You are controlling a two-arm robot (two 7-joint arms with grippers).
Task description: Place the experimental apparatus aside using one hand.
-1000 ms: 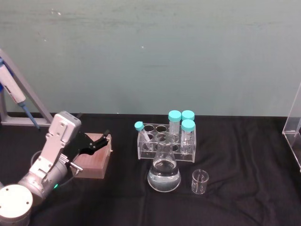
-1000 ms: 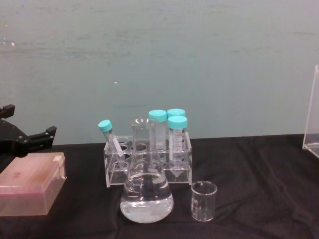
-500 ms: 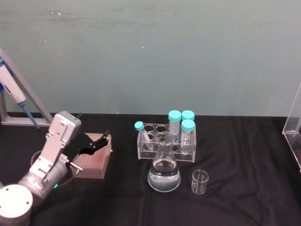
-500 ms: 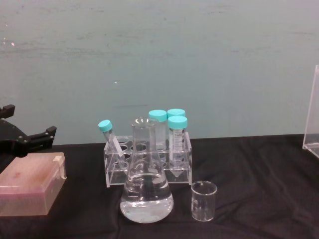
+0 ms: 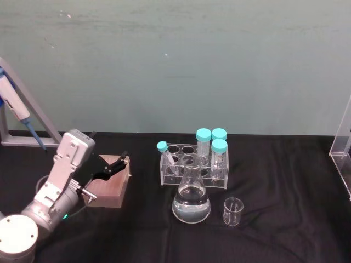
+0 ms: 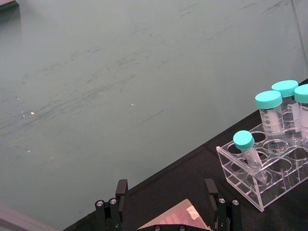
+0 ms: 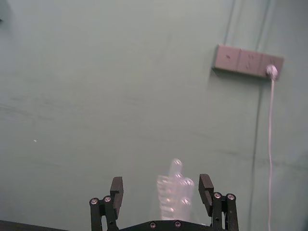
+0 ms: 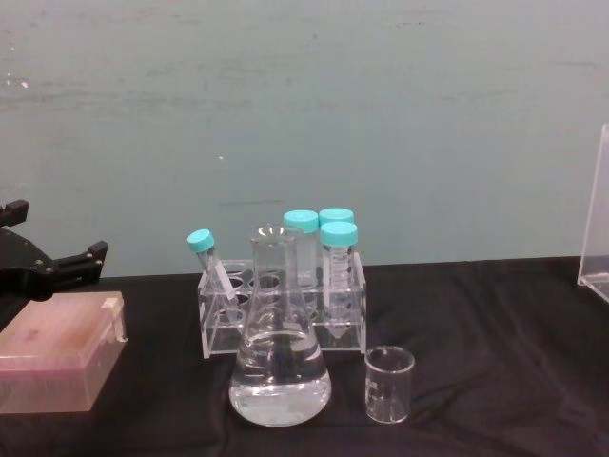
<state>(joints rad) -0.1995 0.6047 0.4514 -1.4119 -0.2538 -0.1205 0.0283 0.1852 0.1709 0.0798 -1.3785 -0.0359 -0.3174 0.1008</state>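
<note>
- Hovering the left gripper above the box at the left of the desk, fingers spread wide and grasping nothing.
- Pointing the right gripper at the wall, likewise spread and on the move.
- Showing the flask, part-filled with clear liquid, standing mid-desk just in front of the rack carrying four teal-capped tubes.
- Showing the beaker, seemingly empty, standing just beside the flask on its right, not touching.
- Leaving the left gripper well apart from all three pieces, with bare desk lying between.
- Judging the task as barely beginning: nothing gripped, nothing looking set aside, everything clustering at the centre.
- Expecting the whole job to come: reaching across, closing on a piece, carrying it off to the side, then repeating for the rest.
</note>
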